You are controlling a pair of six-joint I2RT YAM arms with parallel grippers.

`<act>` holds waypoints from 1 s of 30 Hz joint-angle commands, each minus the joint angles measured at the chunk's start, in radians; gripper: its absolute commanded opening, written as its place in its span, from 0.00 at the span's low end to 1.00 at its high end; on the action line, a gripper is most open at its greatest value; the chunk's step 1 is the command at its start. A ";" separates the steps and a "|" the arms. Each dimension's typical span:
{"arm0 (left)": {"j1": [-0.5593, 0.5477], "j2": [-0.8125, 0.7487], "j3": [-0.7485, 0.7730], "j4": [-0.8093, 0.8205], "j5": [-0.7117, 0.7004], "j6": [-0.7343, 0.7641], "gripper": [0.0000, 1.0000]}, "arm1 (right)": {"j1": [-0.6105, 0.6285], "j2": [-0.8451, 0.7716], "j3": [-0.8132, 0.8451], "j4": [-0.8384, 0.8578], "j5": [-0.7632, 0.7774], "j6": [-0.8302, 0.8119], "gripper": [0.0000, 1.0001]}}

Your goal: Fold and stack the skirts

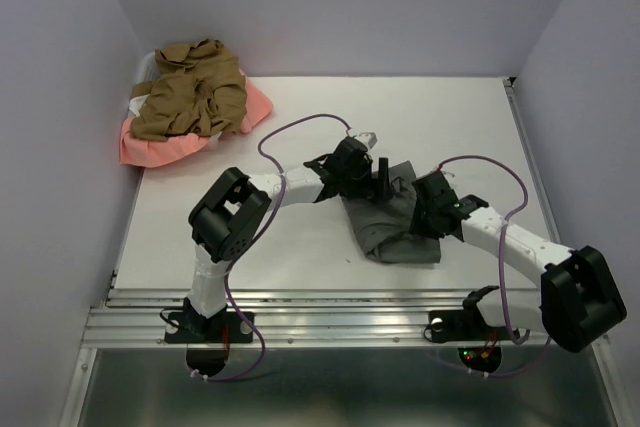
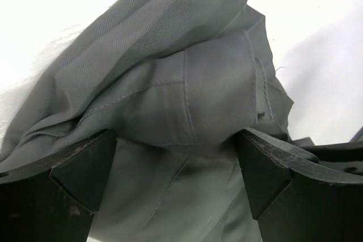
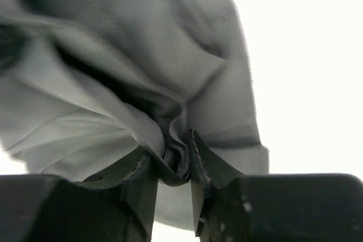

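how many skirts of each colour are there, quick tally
grey skirt: 1
tan skirt: 1
pink skirt: 1
total: 3

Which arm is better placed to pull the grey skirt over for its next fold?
Probably the right. The right gripper is pinched on a fold of the grey skirt, while the left gripper stands wide open over the cloth, not clamping it.
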 commanded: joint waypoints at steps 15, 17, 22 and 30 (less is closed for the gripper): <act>0.046 -0.100 0.132 -0.124 -0.081 0.072 0.99 | -0.002 -0.131 0.109 0.003 -0.047 -0.167 0.75; 0.046 -0.124 0.151 -0.130 -0.081 0.081 0.99 | -0.002 -0.154 0.161 0.012 -0.113 -0.202 0.80; 0.046 -0.241 0.154 -0.130 -0.073 0.099 0.99 | -0.002 -0.178 0.199 0.124 -0.326 -0.253 1.00; 0.054 -0.478 -0.178 -0.135 -0.248 0.006 0.99 | -0.002 -0.044 0.226 0.325 -0.564 -0.230 1.00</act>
